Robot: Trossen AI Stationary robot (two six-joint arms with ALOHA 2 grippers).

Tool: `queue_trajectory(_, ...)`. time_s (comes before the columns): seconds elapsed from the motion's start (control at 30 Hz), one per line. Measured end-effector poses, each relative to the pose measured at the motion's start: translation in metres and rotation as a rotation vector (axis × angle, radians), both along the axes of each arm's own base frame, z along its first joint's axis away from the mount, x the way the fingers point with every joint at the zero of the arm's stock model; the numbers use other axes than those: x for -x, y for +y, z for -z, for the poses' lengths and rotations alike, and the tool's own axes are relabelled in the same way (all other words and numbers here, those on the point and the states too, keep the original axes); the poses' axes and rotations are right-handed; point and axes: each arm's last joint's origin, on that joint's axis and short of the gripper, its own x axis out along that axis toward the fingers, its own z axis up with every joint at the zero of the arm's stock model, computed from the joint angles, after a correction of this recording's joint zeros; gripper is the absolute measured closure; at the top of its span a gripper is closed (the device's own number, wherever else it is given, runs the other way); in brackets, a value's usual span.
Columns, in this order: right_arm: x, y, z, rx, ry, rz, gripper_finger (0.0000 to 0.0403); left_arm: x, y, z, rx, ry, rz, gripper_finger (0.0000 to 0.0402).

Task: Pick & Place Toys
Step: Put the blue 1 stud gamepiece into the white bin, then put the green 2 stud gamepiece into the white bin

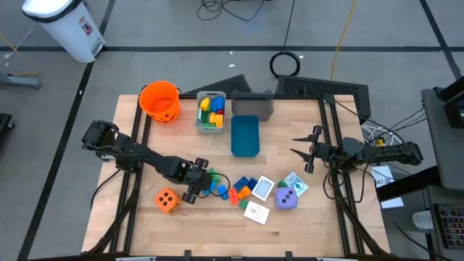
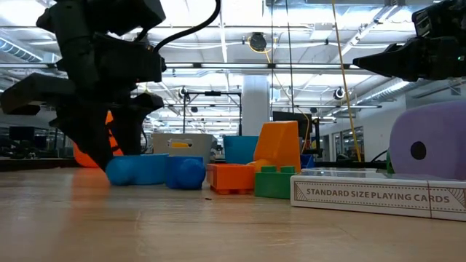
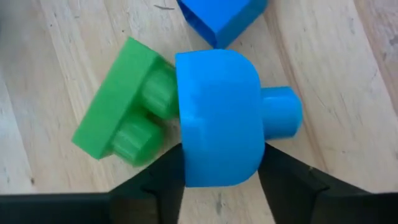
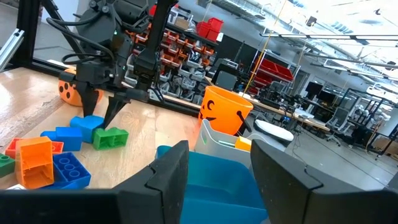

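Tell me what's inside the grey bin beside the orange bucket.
From above, the grey bin holds a heap of plastic blocks in yellow, blue, green and red. They cover the bin's floor, so anything beneath the heap is hidden.

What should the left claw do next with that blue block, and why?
Probably finish closing, then lift. The left gripper has its fingers on either side of the blue block, which sits on the table against a green block.

Grey floor [image 1: 181, 29], white bin [image 1: 65, 25], red shelving [image 4: 208, 28]
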Motion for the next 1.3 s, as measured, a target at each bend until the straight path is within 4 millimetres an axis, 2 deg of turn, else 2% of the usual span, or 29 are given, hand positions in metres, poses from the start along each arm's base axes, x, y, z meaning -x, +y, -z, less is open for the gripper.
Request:
queue_trajectory(0.07, 0.0, 0.0, 0.0, 0.0, 0.0, 0.0, 0.0234, 0.0, 0.0, 0.0, 0.011, -0.002, -0.025, 0.024)
queue_trajectory(0.17, 0.0, 0.0, 0.0, 0.0, 0.0, 0.0, 0.0234, 0.0, 0.0, -0.001, 0.022, -0.003, -0.051, 0.0247)
queue_trajectory(0.23, 0.0, 0.0, 0.0, 0.0, 0.0, 0.0, 0.0234, 0.0, 0.0, -0.001, 0.022, -0.003, -0.051, 0.0271)
queue_trajectory(0.37, 0.0, 0.0, 0.0, 0.0, 0.0, 0.0, 0.0234, 0.0, 0.0, -0.002, 0.018, 0.01, -0.052, 0.0284)
queue_trajectory(0.47, 0.0, 0.0, 0.0, 0.0, 0.0, 0.0, 0.0234, -0.003, -0.001, -0.005, 0.025, 0.001, -0.061, 0.031)
queue_trajectory(0.63, 0.0, 0.0, 0.0, 0.0, 0.0, 0.0, 0.0234, -0.005, -0.001, -0.007, 0.077, -0.014, -0.162, 0.0354)
queue_trajectory(0.73, 0.0, 0.0, 0.0, 0.0, 0.0, 0.0, 0.0234, -0.002, 0.0, -0.011, 0.085, 0.024, -0.238, 0.0358)
queue_trajectory(0.9, 0.0, 0.0, 0.0, 0.0, -0.001, 0.0, 0.0234, -0.005, 0.001, -0.03, 0.012, 0.054, -0.326, 0.0314)
queue_trajectory(1.1, 0.0, 0.0, 0.0, -0.001, 0.0, 0.002, 0.0234, -0.018, 0.006, -0.04, -0.044, -0.08, -0.379, 0.0207)
queue_trajectory(1.3, 0.0, 0.0, 0.0, 0.0, 0.0, 0.002, 0.0234, -0.024, 0.027, -0.041, -0.123, -0.087, -0.304, 0.0122)
